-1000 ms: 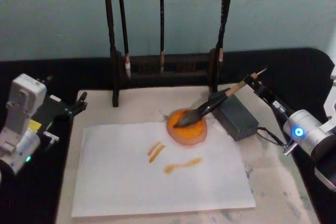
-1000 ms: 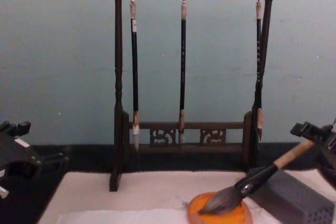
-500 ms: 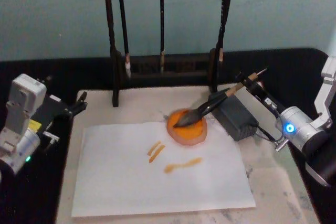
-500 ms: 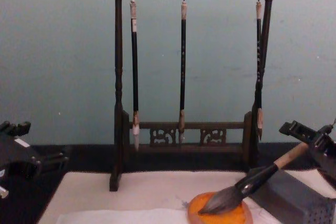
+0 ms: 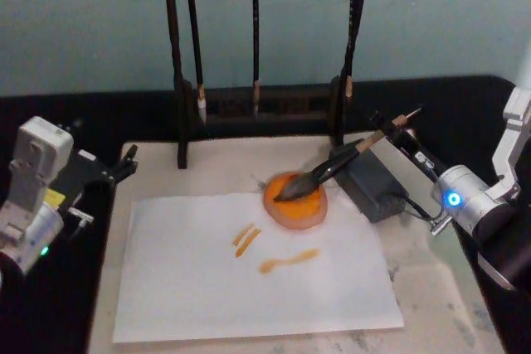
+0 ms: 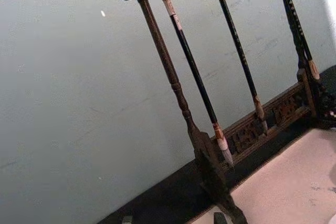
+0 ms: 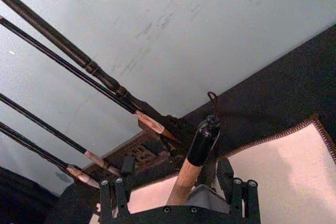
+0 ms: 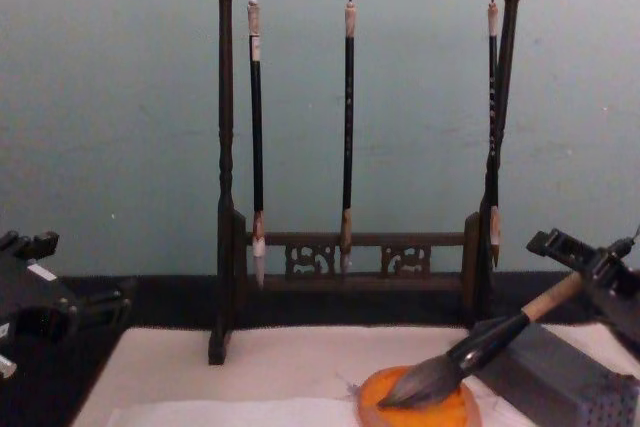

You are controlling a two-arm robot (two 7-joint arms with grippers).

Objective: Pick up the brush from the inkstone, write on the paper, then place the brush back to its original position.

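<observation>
The right arm (image 5: 489,221) reaches in from the robot's right, its wrist (image 5: 458,199) lit blue and angled forward and inward. The right hand (image 5: 388,128) points about level, forward and inward, its fingers (image 7: 114,192) parted with a clear gap between them. The left arm (image 5: 33,196) sits parked low at the robot's left side, its left hand (image 5: 123,167) aimed forward and inward, fingers seemingly spread.

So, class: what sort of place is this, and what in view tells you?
Probably a calligraphy writing desk: a wooden rack hung with thin brushes, white paper carrying orange strokes on a felt mat, and a big brush resting in an orange inkstone.
</observation>
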